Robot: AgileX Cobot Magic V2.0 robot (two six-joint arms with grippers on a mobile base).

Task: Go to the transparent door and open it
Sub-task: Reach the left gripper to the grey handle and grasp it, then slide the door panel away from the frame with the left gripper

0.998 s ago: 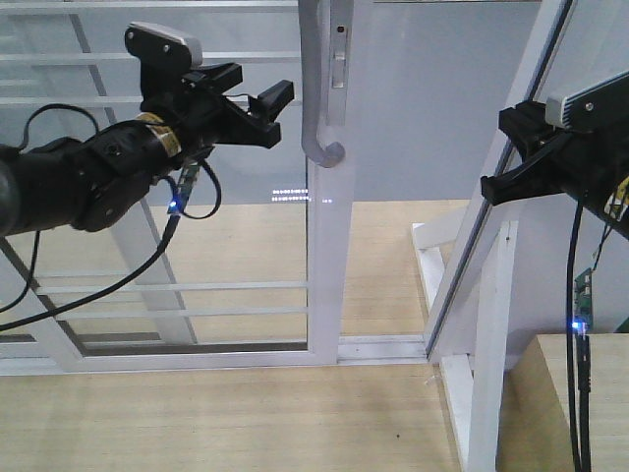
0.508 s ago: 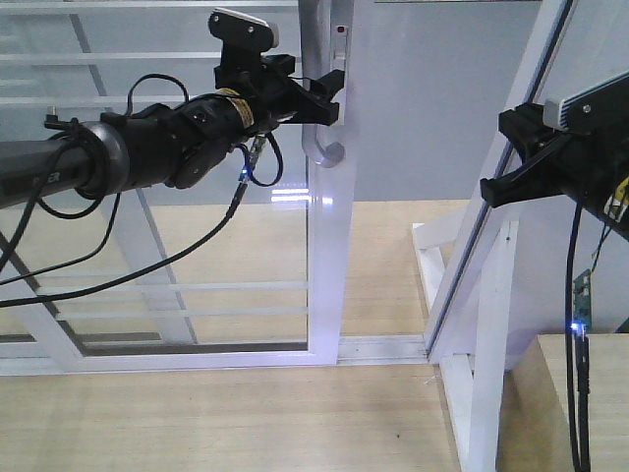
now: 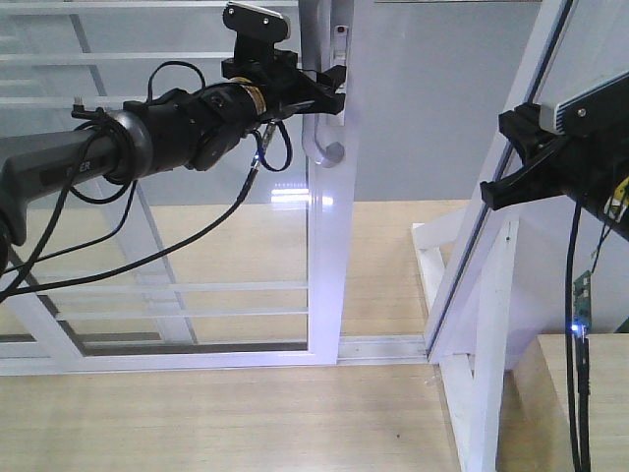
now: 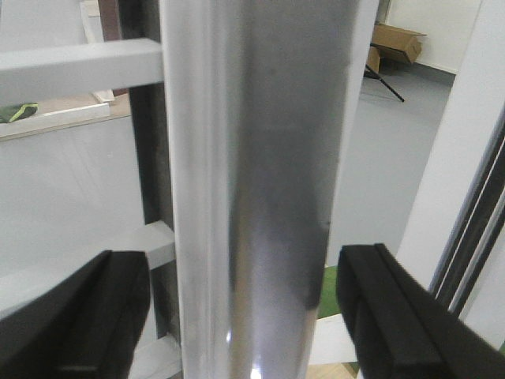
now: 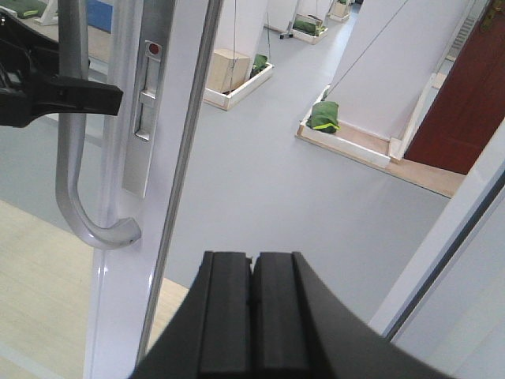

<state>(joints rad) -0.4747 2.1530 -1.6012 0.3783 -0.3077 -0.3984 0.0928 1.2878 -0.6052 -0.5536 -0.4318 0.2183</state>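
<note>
Pale wood floor (image 3: 246,413) meets the transparent door (image 3: 329,256), whose grey handle (image 3: 314,135) sits between wide-spread fingers of the left hand (image 3: 336,88).

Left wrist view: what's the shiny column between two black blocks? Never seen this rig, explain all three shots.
Two-armed robot on a wheeled base, facing a glass sliding door. Front view: a body camera seeing both arms. Wrist views: cameras sitting behind each gripper. The shiny column is the door's grey handle, close up; the black blocks are the fingers of the left gripper, open, one on each side, small gaps showing. Right wrist view: the right gripper, shut and empty, looking at the same handle. No table, only wooden floor.
</note>
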